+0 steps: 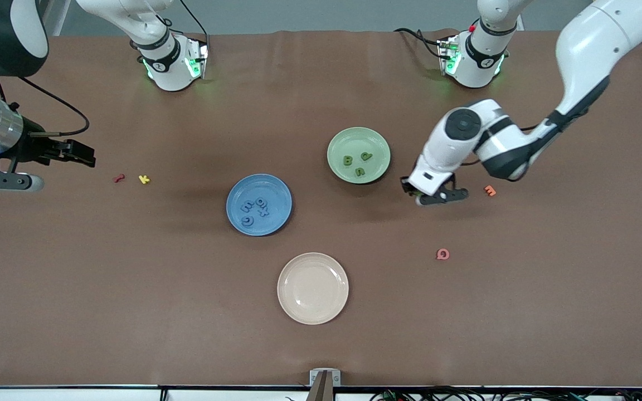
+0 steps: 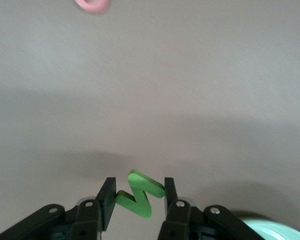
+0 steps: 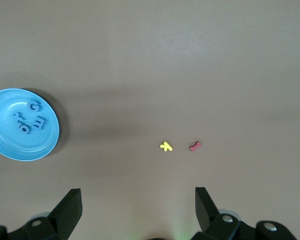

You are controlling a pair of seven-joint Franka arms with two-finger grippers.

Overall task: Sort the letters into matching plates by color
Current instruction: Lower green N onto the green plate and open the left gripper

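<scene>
Brown table (image 1: 131, 312), bearing three plates. Blue plate (image 1: 259, 204) carries four blue letters (image 1: 255, 210); green plate (image 1: 358, 155) carries three green letters (image 1: 357, 163), apparently awaiting a fourth. Left gripper (image 1: 437, 196), beside the green plate, is clenched on a green zigzag letter (image 2: 139, 194), likely for delivery there. Right gripper (image 1: 78, 154) waits, released, over the right arm's end of the table.

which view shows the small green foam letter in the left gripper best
The left wrist view: the green zigzag foam letter sits clamped between the left gripper fingers. In the front view the gripper hides it; the right wrist view misses it.
</scene>
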